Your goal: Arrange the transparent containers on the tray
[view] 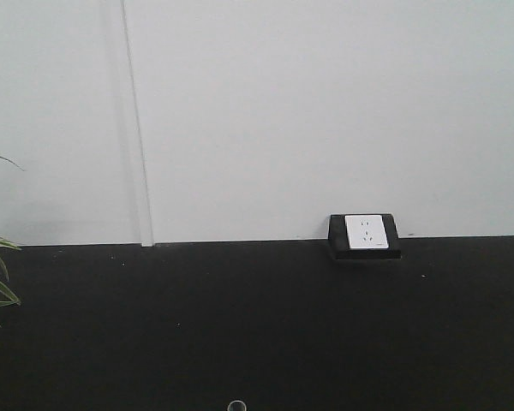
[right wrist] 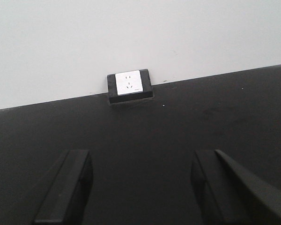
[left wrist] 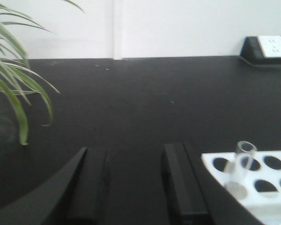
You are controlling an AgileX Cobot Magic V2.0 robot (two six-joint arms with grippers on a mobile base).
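We are at the start of a pick, with neither gripper holding anything. The left gripper (left wrist: 136,185) is hovering low over the black table (left wrist: 140,103), its jaws apart and nothing between them. The right gripper (right wrist: 139,187) is hanging over bare table with its jaws wide apart, facing the socket (right wrist: 130,83) at the wall.

We are seeing one tube (left wrist: 241,164), clear and round-rimmed, standing with a slight lean on a white tray (left wrist: 271,199) with dark round holes. We cannot tell whether its foot is sitting in a hole. It is standing just to the right of the left gripper's right finger, outside the jaws. In the front view only its rim is peeking over the bottom edge.

The tray is only partly showing, so we cannot tell how much is already arranged.

We are judging the next move to be the left gripper's. It should shift right until the tube is between the fingers, close softly on the glass below the rim, and lift straight up so the tray is not dragged along. The plant (left wrist: 14,89) on the left is leaving little room on that side.
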